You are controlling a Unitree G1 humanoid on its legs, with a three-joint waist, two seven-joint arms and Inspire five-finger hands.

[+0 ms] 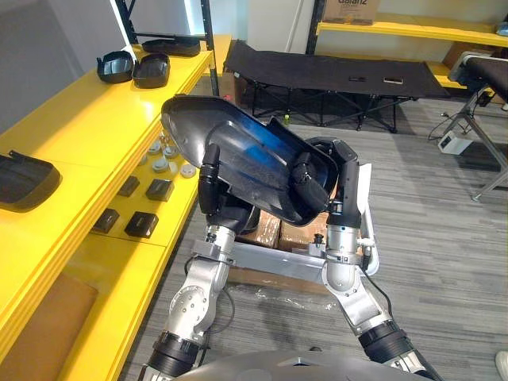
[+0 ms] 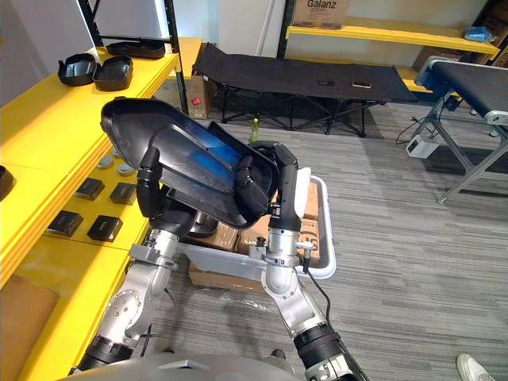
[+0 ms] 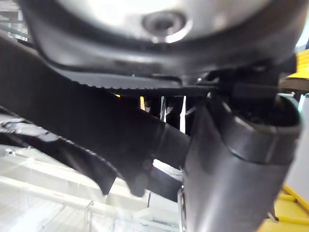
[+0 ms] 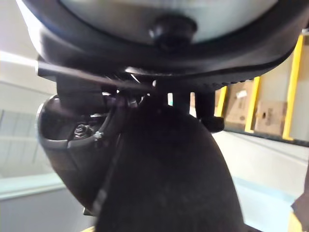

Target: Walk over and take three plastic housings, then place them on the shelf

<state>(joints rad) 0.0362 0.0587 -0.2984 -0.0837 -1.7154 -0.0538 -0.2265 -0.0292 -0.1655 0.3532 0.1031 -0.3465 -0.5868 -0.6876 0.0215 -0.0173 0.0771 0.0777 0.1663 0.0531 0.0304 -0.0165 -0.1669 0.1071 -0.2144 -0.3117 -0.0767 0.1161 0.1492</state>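
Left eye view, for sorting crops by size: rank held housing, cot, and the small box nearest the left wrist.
Tied: the held housing and the cot look alike; the housing is nearer the camera.
Last: the box.

A large black plastic housing [image 1: 230, 151], glossy and shell-shaped, with a raised rim and a blue sheen across its hollow face, is held tilted in the air beside the long yellow shelf [image 1: 71, 127]. The left hand [image 1: 209, 181] grips its lower edge and the right hand [image 1: 308, 184] clasps its right end. On the shelf top, a smaller black housing [image 1: 116, 67] sits against a second housing [image 1: 152, 70]. A flatter third housing [image 1: 171, 46] lies behind them. A fourth housing [image 1: 24, 179] rests nearer, well apart.
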